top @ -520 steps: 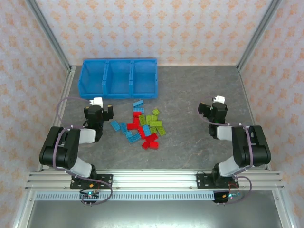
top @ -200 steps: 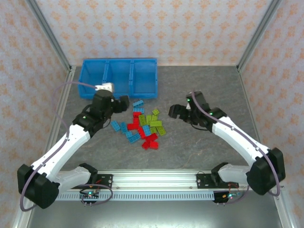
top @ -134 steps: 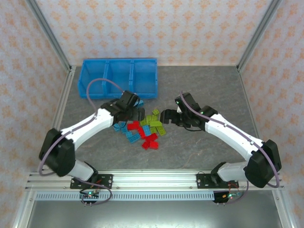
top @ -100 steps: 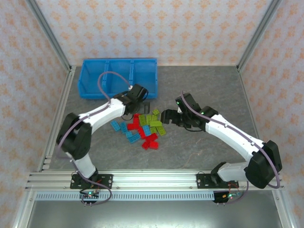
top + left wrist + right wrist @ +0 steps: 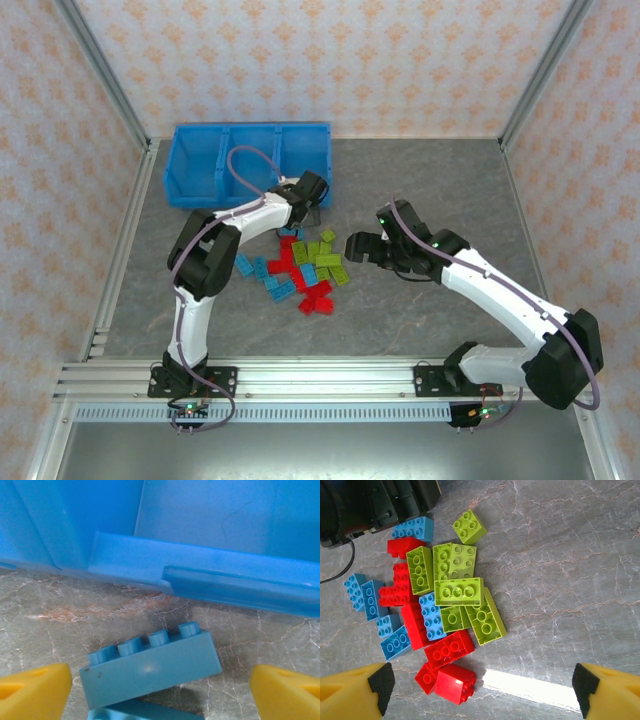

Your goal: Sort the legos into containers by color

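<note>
The legos (image 5: 305, 265) lie in a loose heap of red, light blue and lime green bricks mid-table. My left gripper (image 5: 308, 207) hangs open just in front of the right-hand end of the blue containers (image 5: 250, 128). In the left wrist view a light blue brick (image 5: 150, 672) lies tilted on another blue one between the yellow fingers (image 5: 35, 692), touching neither, with the tray wall (image 5: 210, 575) right behind. My right gripper (image 5: 358, 247) is open at the heap's right edge. Below it I see green (image 5: 459, 591), red (image 5: 449, 649) and blue (image 5: 431, 616) bricks.
The grey marbled table (image 5: 430, 190) stretches bare to the right of the heap. Metal frame posts and patterned walls close in the sides and back. A bright reflection (image 5: 530, 687) lies on the table under the right gripper (image 5: 480, 680).
The left arm has swung right and away from its base, bringing its gripper from the heap's left side to the tray's front right. The right gripper reached to the heap's edge and shifted slightly.
</note>
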{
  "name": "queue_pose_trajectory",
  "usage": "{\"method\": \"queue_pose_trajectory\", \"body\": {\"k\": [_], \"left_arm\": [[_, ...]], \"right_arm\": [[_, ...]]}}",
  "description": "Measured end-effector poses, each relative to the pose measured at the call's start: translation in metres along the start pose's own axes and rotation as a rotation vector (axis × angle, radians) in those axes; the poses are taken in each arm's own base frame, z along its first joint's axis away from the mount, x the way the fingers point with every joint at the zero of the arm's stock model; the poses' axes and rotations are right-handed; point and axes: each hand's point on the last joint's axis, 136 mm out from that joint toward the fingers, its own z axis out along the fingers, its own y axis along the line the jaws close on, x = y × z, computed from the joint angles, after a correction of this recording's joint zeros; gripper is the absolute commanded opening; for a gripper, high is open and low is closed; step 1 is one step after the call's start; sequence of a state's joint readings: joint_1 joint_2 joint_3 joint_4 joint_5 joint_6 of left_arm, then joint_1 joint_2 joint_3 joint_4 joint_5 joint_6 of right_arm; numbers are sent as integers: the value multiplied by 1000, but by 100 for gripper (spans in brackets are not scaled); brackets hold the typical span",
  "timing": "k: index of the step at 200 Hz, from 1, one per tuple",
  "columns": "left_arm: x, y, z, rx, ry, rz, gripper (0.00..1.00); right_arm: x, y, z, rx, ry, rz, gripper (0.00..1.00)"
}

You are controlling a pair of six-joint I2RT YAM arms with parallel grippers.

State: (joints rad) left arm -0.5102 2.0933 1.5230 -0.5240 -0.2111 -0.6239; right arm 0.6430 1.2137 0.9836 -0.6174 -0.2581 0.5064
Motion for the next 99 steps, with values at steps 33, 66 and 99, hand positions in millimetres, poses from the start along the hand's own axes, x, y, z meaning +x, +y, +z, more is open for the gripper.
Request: {"method": "queue_pose_trajectory", "body": {"k": [33,66,99], "left_arm": [[3,0,7,-6,7,-14,86],[6,4,19,-17,23,-20,85],[2,7,23,-12,21,-33,78]], "right_arm": [[2,-2,1,7,6,12,94],[5,-4,2,12,15,18,94],[5,-4,2,12,15,24,94]]}}
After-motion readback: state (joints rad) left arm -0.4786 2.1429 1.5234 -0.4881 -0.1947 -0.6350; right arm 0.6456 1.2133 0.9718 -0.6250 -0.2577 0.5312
